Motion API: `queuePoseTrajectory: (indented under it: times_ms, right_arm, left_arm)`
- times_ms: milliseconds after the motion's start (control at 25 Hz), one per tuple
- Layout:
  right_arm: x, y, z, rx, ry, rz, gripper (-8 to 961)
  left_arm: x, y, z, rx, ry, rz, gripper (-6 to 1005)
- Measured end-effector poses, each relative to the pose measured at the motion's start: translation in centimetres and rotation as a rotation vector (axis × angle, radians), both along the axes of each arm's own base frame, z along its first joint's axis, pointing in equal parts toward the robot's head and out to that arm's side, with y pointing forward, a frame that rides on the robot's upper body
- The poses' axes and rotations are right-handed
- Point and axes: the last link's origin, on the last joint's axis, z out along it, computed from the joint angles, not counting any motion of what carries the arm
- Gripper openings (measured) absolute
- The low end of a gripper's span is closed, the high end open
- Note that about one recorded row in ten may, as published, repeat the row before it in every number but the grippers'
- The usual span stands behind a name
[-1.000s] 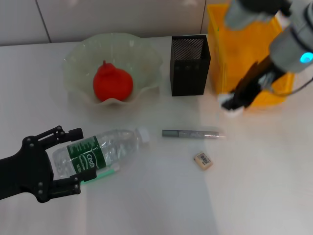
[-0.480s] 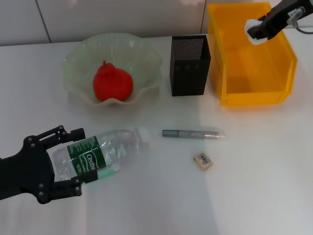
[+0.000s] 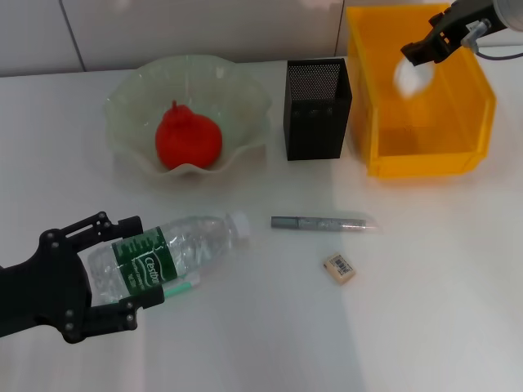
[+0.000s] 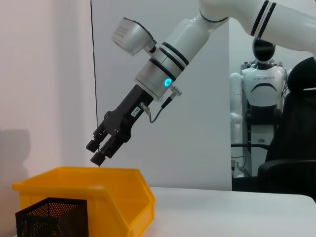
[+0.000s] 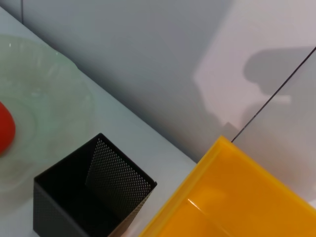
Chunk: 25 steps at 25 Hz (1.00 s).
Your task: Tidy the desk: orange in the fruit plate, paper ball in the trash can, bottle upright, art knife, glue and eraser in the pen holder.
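My right gripper point(image 3: 414, 53) hangs open over the yellow trash can point(image 3: 425, 159); the left wrist view shows this gripper point(image 4: 97, 152) with nothing between its fingers. The white paper ball point(image 3: 406, 77) is a blur just below it, inside the can. My left gripper point(image 3: 133, 268) is open, held above the lying bottle point(image 3: 176, 249). The orange point(image 3: 188, 139) sits in the fruit plate point(image 3: 131, 98). A grey art knife point(image 3: 323, 222) and the eraser point(image 3: 339, 267) lie on the table. A green-and-white stick point(image 3: 176, 287) pokes out from under the bottle. The pen holder point(image 3: 317, 110) stands beside the can.
The right wrist view shows the pen holder point(image 5: 89, 202), the trash can's rim point(image 5: 237, 197), the fruit plate point(image 5: 44, 98) and a sliver of the orange point(image 5: 5, 128). A tiled wall runs behind the table.
My right gripper carried the paper ball up from in front of the trash can to above it, then let go; the ball now sits below the fingers. The left gripper has barely moved.
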Motion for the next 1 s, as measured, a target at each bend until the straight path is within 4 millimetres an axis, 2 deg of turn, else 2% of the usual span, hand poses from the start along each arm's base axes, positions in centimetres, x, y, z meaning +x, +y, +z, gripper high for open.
queuePoseTrajectory:
  times_ms: [160, 320, 480, 520, 560, 640, 1000]
  right_arm:
    - [0.4, -0.1, -0.3, -0.01, -0.005, -0.008, 589]
    - [0.5, -0.2, -0.3, -0.012, -0.005, -0.009, 696]
    - [-0.8, -1.1, 0.1, -0.017, 0.059, 0.032, 802]
    - [-0.8, -1.1, 0.1, -0.017, 0.059, 0.032, 805]
    - [-1.6, -2.0, 0.0, -0.049, 0.114, 0.059, 809]
    - [-1.9, -2.7, -0.3, -0.096, 0.157, 0.077, 816]
    - [-2.2, -6.0, -2.1, -0.309, 0.225, 0.061, 819]
  left_arm:
    - [-0.1, -0.2, -0.1, -0.002, -0.003, 0.003, 745]
    - [-0.1, -0.2, -0.1, -0.002, -0.003, 0.004, 743]
    - [-0.1, -0.2, 0.0, 0.0, 0.0, 0.004, 742]
    - [-0.1, -0.2, 0.0, 0.0, 0.0, 0.004, 741]
    - [-0.1, -0.1, 0.0, 0.0, -0.001, 0.004, 741]
    - [-0.1, -0.1, 0.0, 0.002, -0.002, 0.004, 740]
    - [-0.3, -0.3, 0.1, 0.009, -0.006, 0.014, 737]
